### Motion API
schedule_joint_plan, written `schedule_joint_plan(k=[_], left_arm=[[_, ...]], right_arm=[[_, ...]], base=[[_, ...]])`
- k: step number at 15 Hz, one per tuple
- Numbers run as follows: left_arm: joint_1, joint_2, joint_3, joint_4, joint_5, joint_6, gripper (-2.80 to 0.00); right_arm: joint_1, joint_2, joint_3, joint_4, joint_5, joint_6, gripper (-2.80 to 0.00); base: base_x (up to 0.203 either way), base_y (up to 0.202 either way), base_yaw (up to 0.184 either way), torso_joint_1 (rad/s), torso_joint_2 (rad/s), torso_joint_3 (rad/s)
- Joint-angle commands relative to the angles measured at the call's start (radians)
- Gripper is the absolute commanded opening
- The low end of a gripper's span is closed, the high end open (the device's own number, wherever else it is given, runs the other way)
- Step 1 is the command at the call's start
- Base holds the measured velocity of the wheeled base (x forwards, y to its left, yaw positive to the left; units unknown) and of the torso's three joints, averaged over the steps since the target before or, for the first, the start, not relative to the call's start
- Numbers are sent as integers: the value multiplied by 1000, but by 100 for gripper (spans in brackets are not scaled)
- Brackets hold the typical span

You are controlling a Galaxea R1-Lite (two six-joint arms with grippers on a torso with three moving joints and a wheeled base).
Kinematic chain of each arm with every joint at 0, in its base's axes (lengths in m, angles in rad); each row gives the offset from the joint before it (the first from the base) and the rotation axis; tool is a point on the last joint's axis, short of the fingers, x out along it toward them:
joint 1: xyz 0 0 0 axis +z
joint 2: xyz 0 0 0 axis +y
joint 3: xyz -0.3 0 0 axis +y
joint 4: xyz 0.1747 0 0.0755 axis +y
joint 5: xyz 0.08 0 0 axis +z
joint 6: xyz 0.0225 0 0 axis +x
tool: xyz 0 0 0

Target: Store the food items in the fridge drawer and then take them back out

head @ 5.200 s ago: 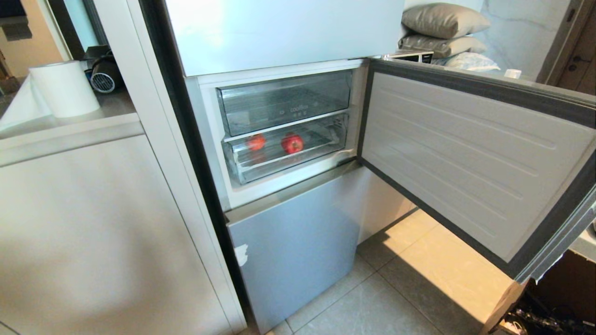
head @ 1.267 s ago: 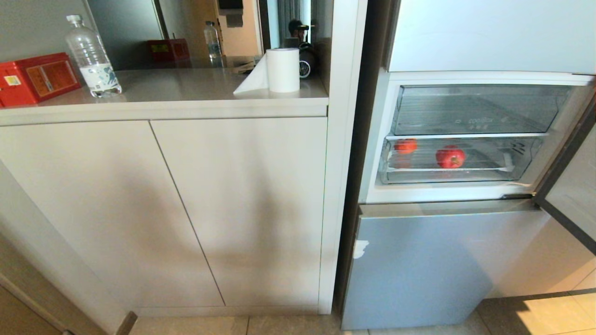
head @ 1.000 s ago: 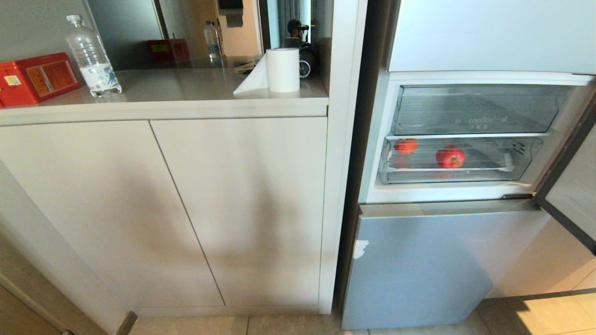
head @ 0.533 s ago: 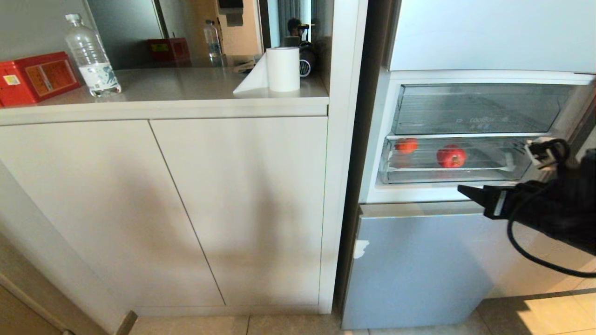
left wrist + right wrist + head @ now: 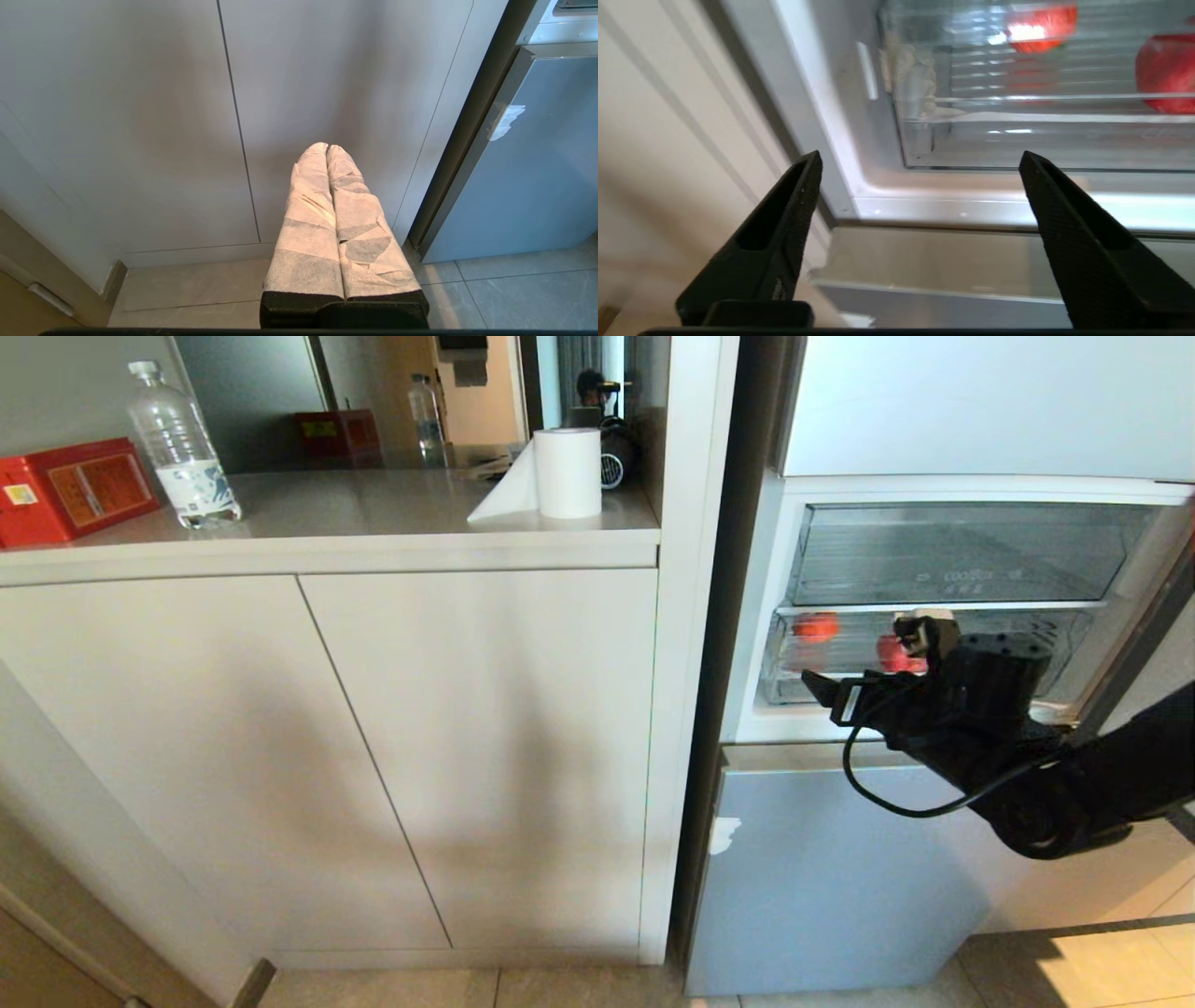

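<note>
The fridge drawer [image 5: 789, 663] [image 5: 1017, 144] is the lower clear one in the open compartment, and it is pushed in. Two red food items lie inside. The small one [image 5: 815, 626] [image 5: 1041, 25] is at the left. The bigger round one [image 5: 892, 658] [image 5: 1167, 70] is partly hidden behind my right arm. My right gripper [image 5: 822, 691] [image 5: 920, 156] hangs just in front of the drawer's lower left corner, open and empty. My left gripper [image 5: 327, 148], wrapped in white tape, is shut and parked low before the cabinet doors.
A second clear drawer with lettering [image 5: 962, 555] sits above. The open fridge door [image 5: 1144, 644] stands at the right edge and the closed lower door [image 5: 840, 868] is below. The counter on the left holds a paper roll [image 5: 567, 473], a bottle [image 5: 182, 448] and a red box [image 5: 70, 490].
My right arm has come down into view from the right and swung left across the lower drawer's front. Its jaws have spread wide. The food has stayed where it was.
</note>
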Motion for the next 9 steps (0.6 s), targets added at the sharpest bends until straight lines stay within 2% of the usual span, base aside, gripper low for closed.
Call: schedule_joint_plan(k=[1, 5, 9], left_arm=[[0, 1, 2, 0, 0, 0, -280], [0, 1, 2, 0, 0, 0, -280], [0, 1, 2, 0, 0, 0, -280]], right_arm=[[13, 67, -35, -7, -12, 0, 0], [21, 194, -219, -5, -56, -1, 0], [21, 255, -331, 1, -86, -4, 0]], base=[[0, 0, 0, 0, 0, 0], [0, 0, 0, 0, 0, 0], [0, 0, 0, 0, 0, 0]])
